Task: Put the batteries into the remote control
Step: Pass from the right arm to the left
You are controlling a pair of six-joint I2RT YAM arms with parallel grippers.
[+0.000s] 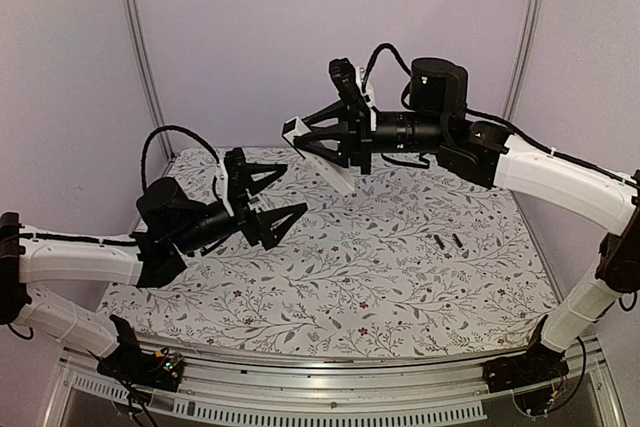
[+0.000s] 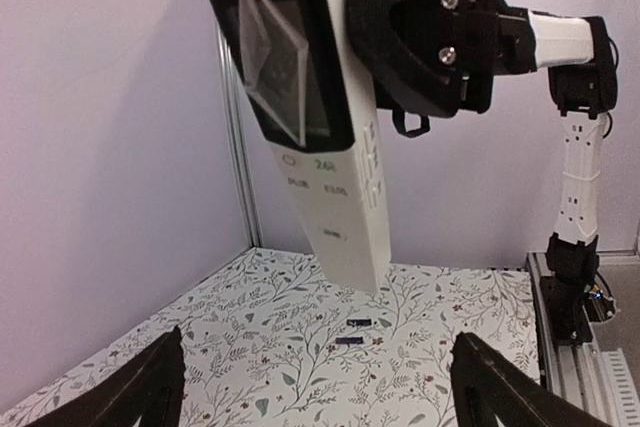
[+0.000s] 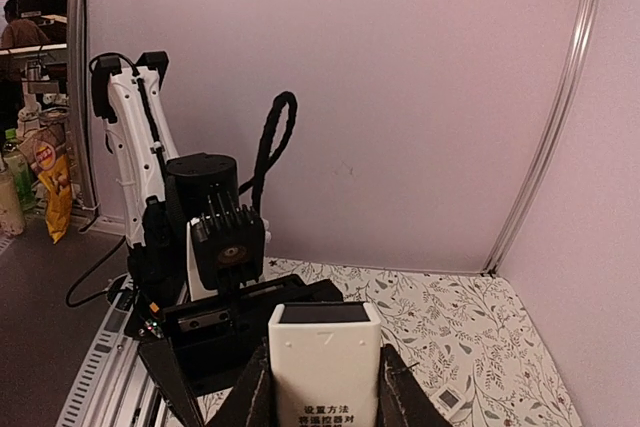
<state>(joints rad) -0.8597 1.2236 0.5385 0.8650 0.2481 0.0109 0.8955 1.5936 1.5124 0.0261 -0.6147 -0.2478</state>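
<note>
The white remote control (image 1: 337, 177) hangs in the air over the back of the table, tilted, with my right gripper (image 1: 318, 142) shut on its sides. In the left wrist view the remote (image 2: 330, 197) shows its screen and buttons. In the right wrist view its end (image 3: 323, 347) sits between the fingers (image 3: 253, 399). Two small dark batteries (image 1: 448, 241) lie side by side on the cloth at the right, also visible in the left wrist view (image 2: 354, 332). My left gripper (image 1: 293, 189) is open and empty, left of the remote and pointing toward it.
A floral cloth (image 1: 340, 277) covers the table. A small white piece with a dark square (image 3: 447, 400) lies on the cloth below the remote. Walls and metal posts (image 1: 135, 47) close in the back and sides.
</note>
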